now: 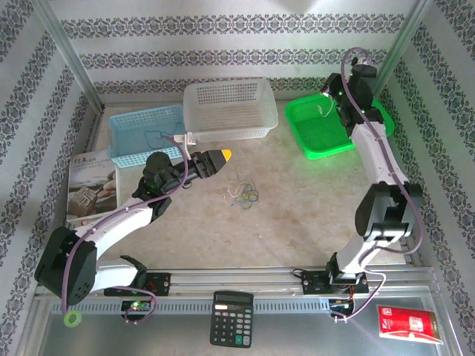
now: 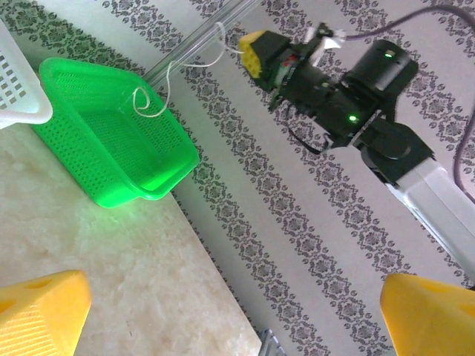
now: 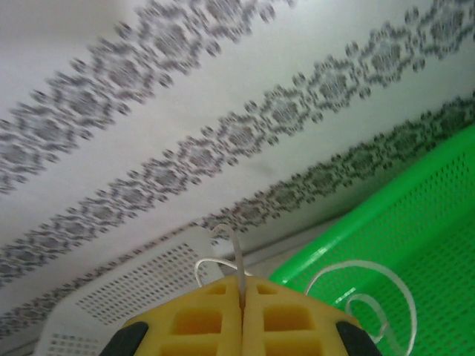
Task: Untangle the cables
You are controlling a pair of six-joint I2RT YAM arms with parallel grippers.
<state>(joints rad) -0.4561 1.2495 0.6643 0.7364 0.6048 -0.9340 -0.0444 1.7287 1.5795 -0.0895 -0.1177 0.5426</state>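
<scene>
Cables [image 1: 241, 195] lie in a small loose tangle of dark blue, tan and whitish loops on the table [image 1: 297, 215], near its middle and just in front of the left gripper [image 1: 220, 157]. That gripper hovers high over the table with its yellow fingers [image 2: 41, 311] spread wide apart and nothing between them. In the left wrist view they sit at the two bottom corners, and the table edge and patterned wall show between them.

The right gripper [image 1: 328, 99] is raised over the green basket [image 1: 326, 144] at the far right – its jaws are pressed together on a white cable [image 3: 236, 256]. In the right wrist view the yellow pads [image 3: 215, 319] meet with the strand pinched at the seam, a short end poking up past the tips and a curled loop hanging down over the basket's mesh. From the left wrist view the same strand [image 2: 167, 74] drops from the right gripper [image 2: 254, 46] in a wavy line, and its lower curl reaches the basket's [image 2: 133, 185] far rim; whether it touches there I cannot tell.

A white basket [image 1: 230, 132] stands at the back centre, touching a blue basket [image 1: 141, 152] to its left. A thin blue cable [image 1: 157, 136] lies inside the blue one, well apart from the tangle.

Nearer, a booklet [image 1: 93, 185] lies left of the left arm. Along the front edge sit a calculator [image 1: 231, 319], a red packet [image 1: 410, 324] and a green ring [image 1: 72, 319].
</scene>
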